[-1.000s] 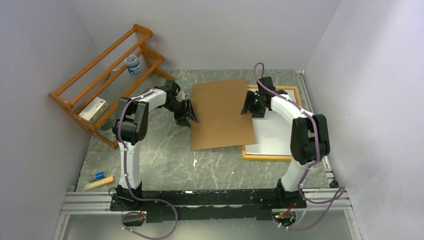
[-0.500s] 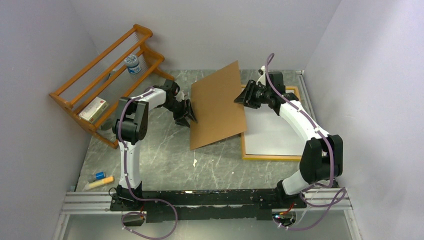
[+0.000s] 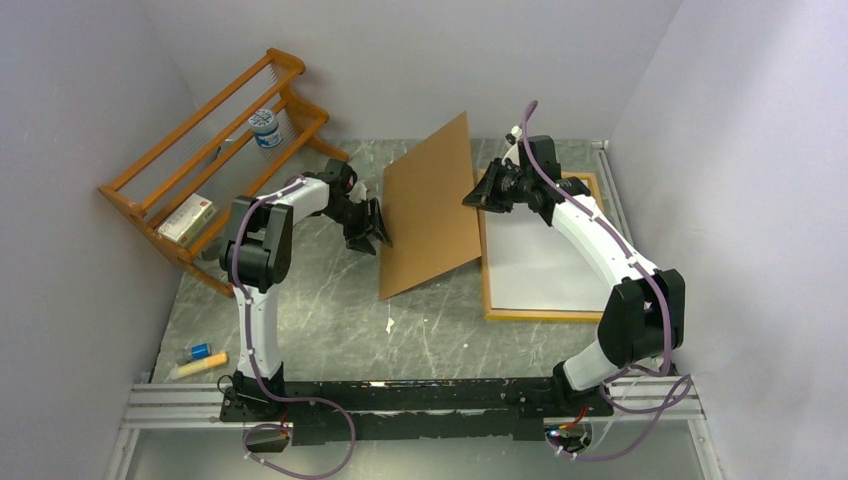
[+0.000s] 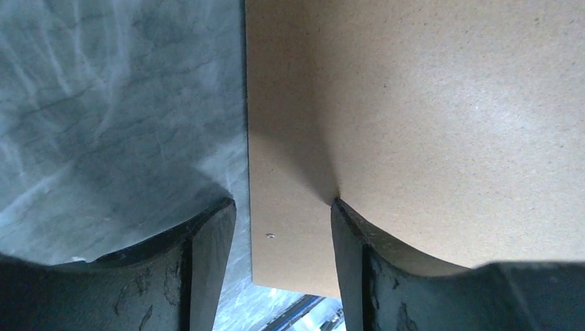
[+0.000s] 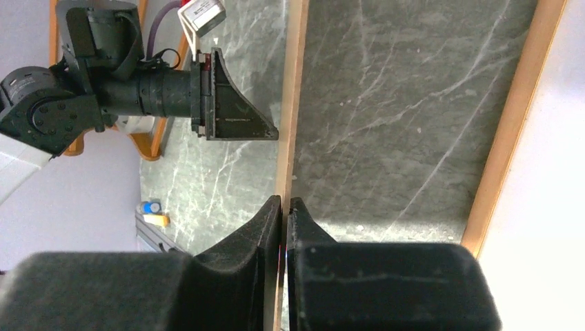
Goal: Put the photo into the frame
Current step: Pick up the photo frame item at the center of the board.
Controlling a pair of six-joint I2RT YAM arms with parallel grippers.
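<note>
The frame [image 3: 537,314] lies back side up at the right of the table, its wood-orange border showing. A white sheet [image 3: 545,260], the photo's plain back, lies inside it. The brown hardboard panel [image 3: 430,215] stands tilted, its right edge raised and its left edge low. My right gripper [image 3: 475,195] is shut on the panel's raised edge [image 5: 290,103]. My left gripper [image 3: 378,232] is open at the panel's left edge, which lies between its fingers [image 4: 207,248]. The frame's border [image 5: 514,117] and the white sheet [image 5: 552,207] also show in the right wrist view.
An orange-brown slatted rack [image 3: 215,130] stands at the back left, holding a jar [image 3: 265,128] and a small box [image 3: 187,218]. A blue-capped item [image 3: 198,352] and a yellow tube [image 3: 200,365] lie near the front left. Walls close in on both sides.
My right gripper has lifted the panel's right edge up and to the left, tilting the panel steeply and uncovering the white sheet in the frame. My left gripper has barely moved.
</note>
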